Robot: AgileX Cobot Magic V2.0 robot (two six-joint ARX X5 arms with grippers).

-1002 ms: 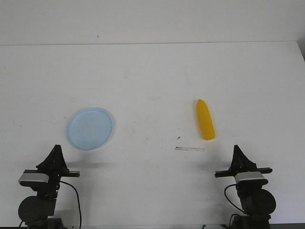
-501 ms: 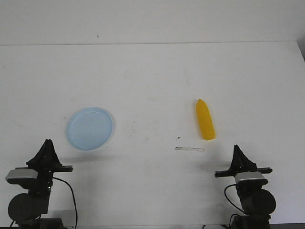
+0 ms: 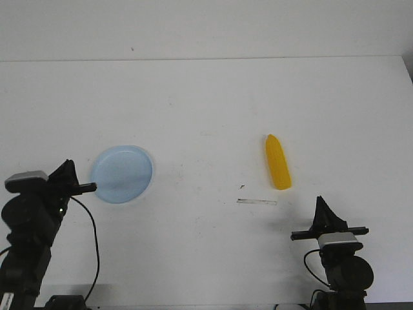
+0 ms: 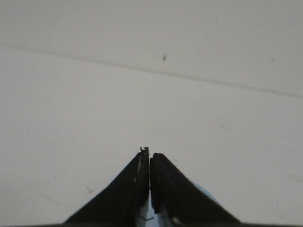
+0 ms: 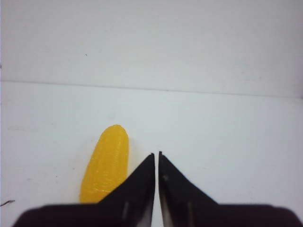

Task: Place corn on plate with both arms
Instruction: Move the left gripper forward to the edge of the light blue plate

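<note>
Toy corn cob is seen just ahead of right gripper, lengthwise away, both arms' jaws closed, empty.

Lab bench: bare white table, blank wall.

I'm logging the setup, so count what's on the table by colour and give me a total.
Yellow-orange: 1, the corn.
Pale blue: 1, the plate.
Pale strip: 1, a thin strip on the table near the corn.
Total: 3.
</note>
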